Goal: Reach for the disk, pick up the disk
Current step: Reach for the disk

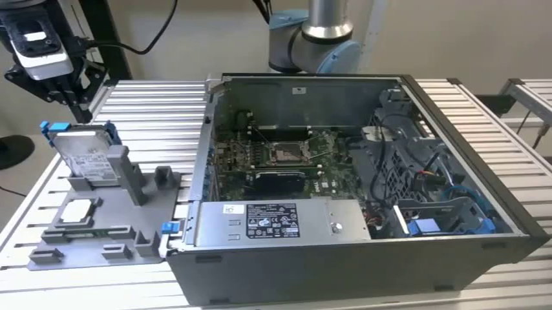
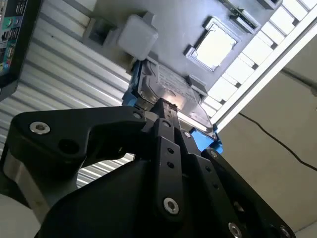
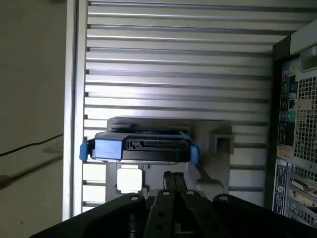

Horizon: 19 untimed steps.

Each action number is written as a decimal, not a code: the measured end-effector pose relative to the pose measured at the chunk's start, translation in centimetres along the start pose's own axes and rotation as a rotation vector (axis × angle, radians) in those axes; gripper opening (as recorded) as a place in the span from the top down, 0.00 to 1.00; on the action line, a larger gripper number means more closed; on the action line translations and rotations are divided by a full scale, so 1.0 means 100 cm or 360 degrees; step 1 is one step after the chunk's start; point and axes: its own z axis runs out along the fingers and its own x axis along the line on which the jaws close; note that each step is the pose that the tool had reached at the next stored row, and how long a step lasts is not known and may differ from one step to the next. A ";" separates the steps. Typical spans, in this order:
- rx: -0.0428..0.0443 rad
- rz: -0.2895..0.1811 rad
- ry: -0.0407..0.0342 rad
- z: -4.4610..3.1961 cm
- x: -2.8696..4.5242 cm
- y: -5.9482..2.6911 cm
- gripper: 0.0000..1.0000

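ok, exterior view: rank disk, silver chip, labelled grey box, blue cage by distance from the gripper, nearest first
From the gripper:
1. disk, closest, on the grey fixture.
2. silver chip, lower on that fixture.
3. labelled grey box, front of the open case.
4. blue cage, case corner at the exterior view's right.

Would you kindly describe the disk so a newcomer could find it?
Beside the open grey computer case sits a grey plastic fixture. At its far end leans the silver-grey metal hard drive, blue-framed, unlike the flat square chip nearby.
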 end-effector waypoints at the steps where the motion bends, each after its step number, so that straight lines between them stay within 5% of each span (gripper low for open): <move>1: 0.0000 0.0000 0.0000 0.0000 0.0002 0.0006 1.00; 11: 0.0000 -0.0003 0.0000 0.0014 0.0125 0.0203 1.00; 19: 0.0000 -0.0005 0.0000 0.0020 0.0275 0.0211 1.00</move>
